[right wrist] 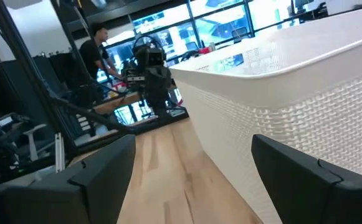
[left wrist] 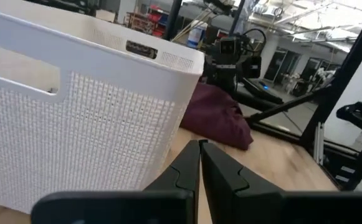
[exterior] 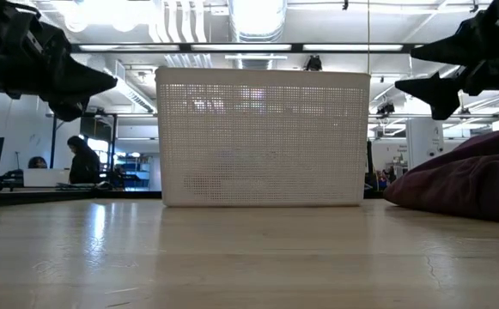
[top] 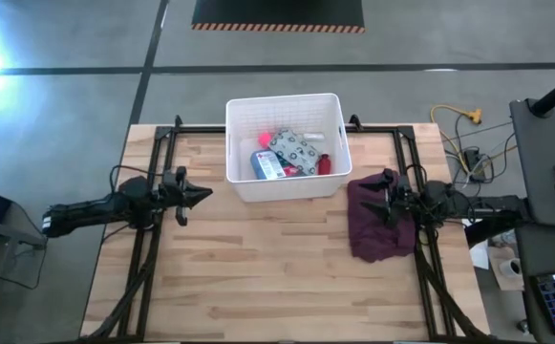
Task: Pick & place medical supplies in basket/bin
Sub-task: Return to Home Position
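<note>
Though carrying nothing, left gripper (top: 205, 195): fingers (left wrist: 187, 167) pressed together, hanging above the table (top: 277, 277), tips aimed past the bin's near side toward the maroon cloth.
right gripper (top: 376, 201): fingers (right wrist: 100, 168) spread wide with nothing between, tips aimed along the bin's near side toward the left arm.
maroon cloth (top: 380, 234): crumpled directly under the right gripper and trailing behind it, just beside the bin's corner.
bin (top: 287, 184): upright on the wood between the two grippers, just past both sets of tips, touched by neither.
medical supplies: all inside the bin; blue-white pouch (top: 269, 164) on the left gripper's side, pale patterned pack (top: 296, 145) mid-bin, red piece (top: 323, 164) on the right gripper's side, pink item (top: 258, 140) farther back.
person (exterior: 84, 161): far beyond the left gripper, in the room behind the table.
</note>
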### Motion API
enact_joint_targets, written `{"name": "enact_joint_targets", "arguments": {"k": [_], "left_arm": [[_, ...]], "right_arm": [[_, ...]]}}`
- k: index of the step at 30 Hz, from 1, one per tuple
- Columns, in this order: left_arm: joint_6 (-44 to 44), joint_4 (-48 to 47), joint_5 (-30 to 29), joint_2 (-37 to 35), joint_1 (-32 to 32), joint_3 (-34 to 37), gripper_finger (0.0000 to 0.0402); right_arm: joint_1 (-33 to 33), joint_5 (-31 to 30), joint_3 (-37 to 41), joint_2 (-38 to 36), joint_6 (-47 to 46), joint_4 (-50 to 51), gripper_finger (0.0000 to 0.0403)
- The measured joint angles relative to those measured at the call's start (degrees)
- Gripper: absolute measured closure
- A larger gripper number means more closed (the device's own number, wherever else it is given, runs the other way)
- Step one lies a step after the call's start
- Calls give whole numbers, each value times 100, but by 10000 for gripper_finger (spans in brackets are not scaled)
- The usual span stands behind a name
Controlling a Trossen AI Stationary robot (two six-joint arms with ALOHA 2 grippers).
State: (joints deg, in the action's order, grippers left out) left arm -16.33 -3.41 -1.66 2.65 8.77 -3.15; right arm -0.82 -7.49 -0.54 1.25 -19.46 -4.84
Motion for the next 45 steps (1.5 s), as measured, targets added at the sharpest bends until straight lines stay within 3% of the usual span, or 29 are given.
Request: {"name": "enact_joint_targets", "arguments": {"k": [45], "left_arm": [[-29,-95,1,5,-2,67,402]], "right_arm": [[4,-4,0,1,2,-3,100]]}}
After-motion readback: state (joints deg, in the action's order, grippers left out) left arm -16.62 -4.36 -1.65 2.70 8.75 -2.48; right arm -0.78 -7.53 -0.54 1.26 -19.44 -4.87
